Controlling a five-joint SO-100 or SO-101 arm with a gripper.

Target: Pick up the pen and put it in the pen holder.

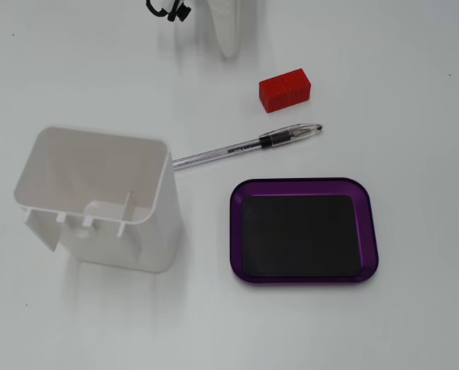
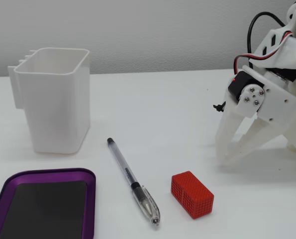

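Lying flat between the purple tray and the red block, the pen points toward the pen holder. Farther back, the gripper stands empty, jaws closed. Risk: fingers striking the block, or the barrel rolling away.

**A bare desk-top test bench for a hobby robot arm**

The setting reads as a small lab or maker's desk rather than a home room. A plain white table meets a blank pale grey wall behind the pen holder. To the right of the pen holder stands a white 3D-printed arm with exposed screws, a black servo and loose red and black wires. Near it lie test props: a ridged red printed block and a purple tray.
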